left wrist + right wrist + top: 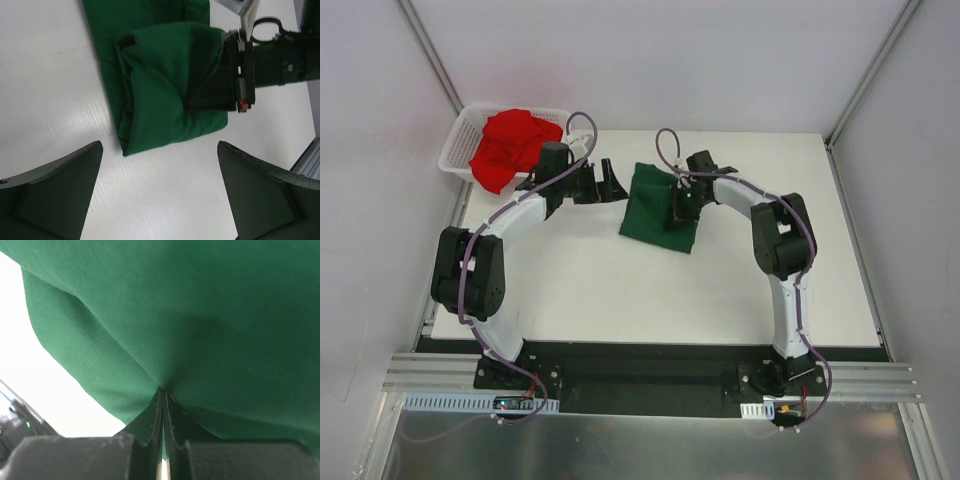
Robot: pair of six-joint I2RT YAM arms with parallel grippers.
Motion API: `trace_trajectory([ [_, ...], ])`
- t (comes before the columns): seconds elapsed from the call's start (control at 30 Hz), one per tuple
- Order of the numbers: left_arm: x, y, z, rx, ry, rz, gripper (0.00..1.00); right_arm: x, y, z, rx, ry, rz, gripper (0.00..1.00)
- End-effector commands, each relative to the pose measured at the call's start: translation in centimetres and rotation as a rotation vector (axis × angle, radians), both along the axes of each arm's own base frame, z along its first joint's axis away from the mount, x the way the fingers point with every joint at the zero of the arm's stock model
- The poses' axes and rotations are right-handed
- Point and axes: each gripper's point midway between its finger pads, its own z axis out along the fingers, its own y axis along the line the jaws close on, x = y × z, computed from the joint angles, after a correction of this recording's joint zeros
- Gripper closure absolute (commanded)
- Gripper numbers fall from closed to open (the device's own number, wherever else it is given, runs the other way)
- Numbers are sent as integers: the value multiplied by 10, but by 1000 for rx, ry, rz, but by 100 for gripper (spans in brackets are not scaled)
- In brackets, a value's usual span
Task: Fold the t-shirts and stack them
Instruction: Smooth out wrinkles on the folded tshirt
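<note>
**Right arm pinches green shirt**

The right gripper (163, 407) is clamped on the green shirt (653, 208) at mid-table (620, 290). The left gripper (606, 181) gapes beside it. The red shirt (510, 145) fills the basket (454, 152).

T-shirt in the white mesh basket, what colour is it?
Crumpled cloth t-shirt: bright red, top external view.

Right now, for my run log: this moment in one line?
left fingers open, holding nothing | right fingers shut on green t-shirt | red t-shirt heaped in basket
</note>
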Motion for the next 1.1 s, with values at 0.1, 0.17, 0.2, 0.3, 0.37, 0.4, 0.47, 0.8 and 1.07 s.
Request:
trace_trajectory([
  [0.1, -1, 4, 32, -22, -92, 11, 1, -113, -8, -11, -109, 132, 127, 99],
  [0.17, -3, 4, 34, -25, -94, 7, 1, -135, -3, -1, -117, 111, 155, 99],
  [0.2, -3, 4, 35, -27, -94, 6, 1, -154, -8, -6, -137, 138, 165, 99],
  [0.3, -7, 4, 36, -30, -94, 3, 1, -196, -12, -2, -165, 149, 193, 99],
  [0.37, -10, 4, 36, -32, -93, 3, 1, -215, -9, 10, -160, 129, 214, 99],
  [0.4, -10, 4, 36, -33, -93, 3, 1, -227, -14, 8, -177, 146, 209, 99],
  [0.47, -13, 4, 40, -40, -97, 1, 1, -235, -18, 24, -198, 90, 205, 99],
  [0.8, -22, 0, 67, -83, -137, -29, 1, -188, -48, 138, -240, -299, 29, 47],
  [1.07, -40, -14, 71, -141, -125, -157, 9, -167, -68, 90, -214, -300, 5, 45],
])
